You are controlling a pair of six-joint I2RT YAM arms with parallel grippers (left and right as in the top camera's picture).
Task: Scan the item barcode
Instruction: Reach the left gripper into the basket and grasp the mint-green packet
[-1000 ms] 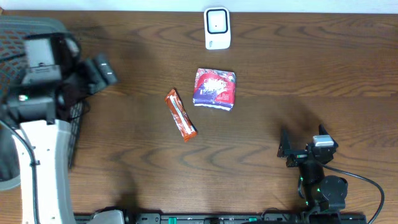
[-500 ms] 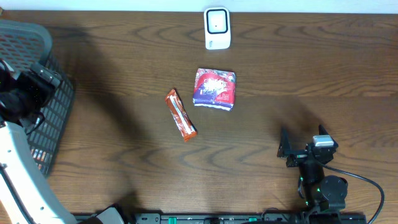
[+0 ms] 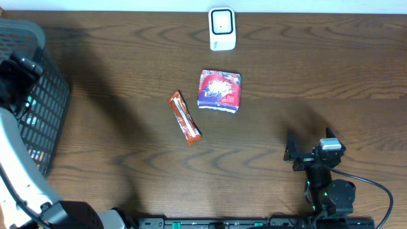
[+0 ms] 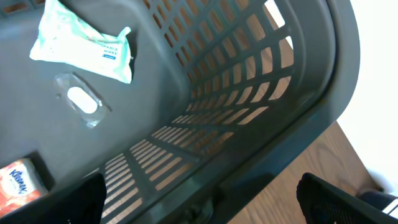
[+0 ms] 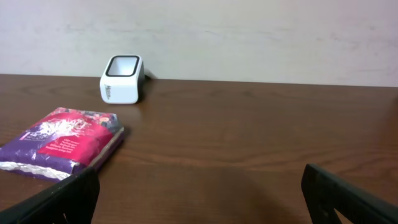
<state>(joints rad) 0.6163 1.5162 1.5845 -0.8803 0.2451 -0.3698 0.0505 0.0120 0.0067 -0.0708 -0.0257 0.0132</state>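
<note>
A white barcode scanner (image 3: 222, 28) stands at the table's far edge and shows in the right wrist view too (image 5: 122, 79). In front of it lies a purple and red packet (image 3: 220, 91), with an orange-red snack bar (image 3: 184, 117) to its left. My right gripper (image 5: 202, 202) rests open near the front right, well short of the packet (image 5: 62, 142), and holds nothing. My left gripper (image 4: 205, 205) hangs open over the rim of a dark grey basket (image 4: 292, 118) at the far left, empty, one finger on each side of the rim.
The basket (image 3: 38, 108) fills the table's left end. Inside it lie a pale green wipes pack (image 4: 84, 43), a small clear blister (image 4: 82, 102) and a red tissue pack (image 4: 22, 180). The white left arm (image 3: 19, 165) runs along the left edge.
The left arm has swung left and back over the basket, uncovering more of the basket. The right arm, the scanner, the packet and the bar have not moved.
</note>
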